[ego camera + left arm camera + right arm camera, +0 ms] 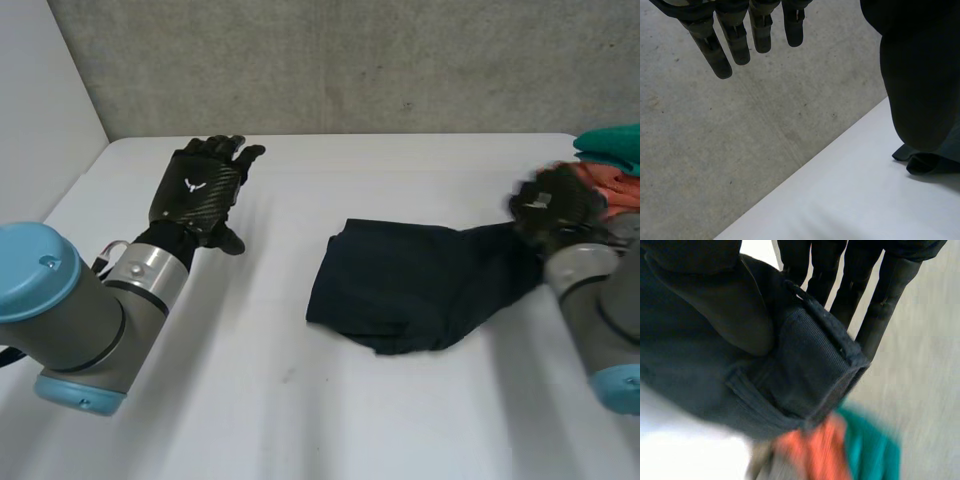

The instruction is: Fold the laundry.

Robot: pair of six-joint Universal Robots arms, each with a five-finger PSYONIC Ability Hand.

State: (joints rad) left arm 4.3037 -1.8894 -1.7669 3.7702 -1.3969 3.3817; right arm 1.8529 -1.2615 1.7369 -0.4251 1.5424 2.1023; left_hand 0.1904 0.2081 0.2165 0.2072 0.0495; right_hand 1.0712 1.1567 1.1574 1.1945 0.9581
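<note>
Nearest, left arm (pixel 75 310), 8 o'clock; left hand (pixel 205 195) spread, empty, white emblem (pixel 192 185) on back; right hand (pixel 555 205), 3 o'clock, pinches cloth (pixel 410 285) hem.

The left arm (pixel 70 320) reaches forward, and the left hand (pixel 200 190) is palm down with its fingers (pixel 735 40) straight and slightly spread. The right arm (pixel 600 310) ends in the right hand (pixel 555 208), whose thumb and straight fingers (pixel 890 290) pinch a dark cloth (pixel 410 285).
</note>
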